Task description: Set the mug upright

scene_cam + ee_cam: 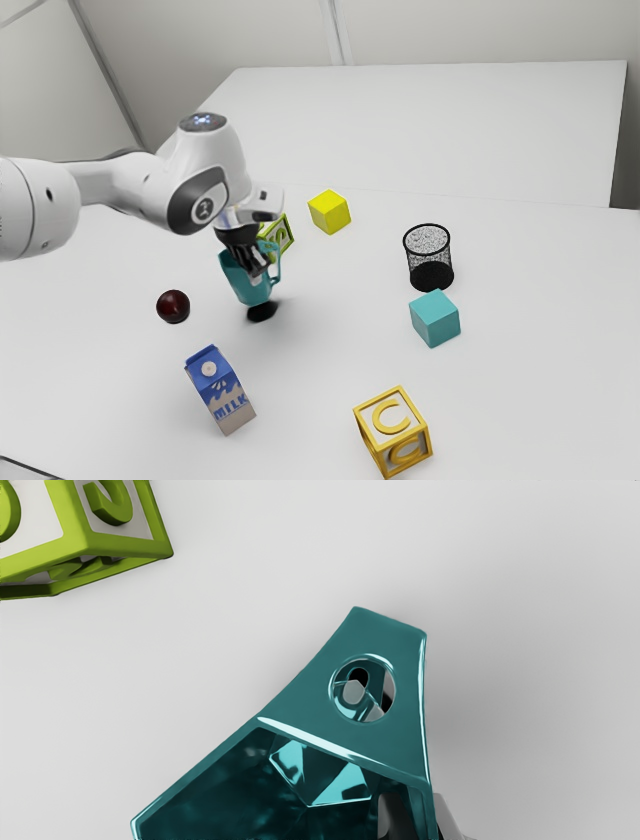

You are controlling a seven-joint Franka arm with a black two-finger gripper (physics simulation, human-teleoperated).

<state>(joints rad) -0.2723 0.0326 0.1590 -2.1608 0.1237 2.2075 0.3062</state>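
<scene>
Gripper [259, 271] was clamped on the wall of the mug [248, 290], near the green block [285, 236]; mouth faced up, long axis leaned slightly, base apparently unsupported.

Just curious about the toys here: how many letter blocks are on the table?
2. The yellow-framed block is near the exterior view's bottom edge; the green-framed block is partly hidden behind the teal mug. Others could be hidden behind my arm.
</scene>
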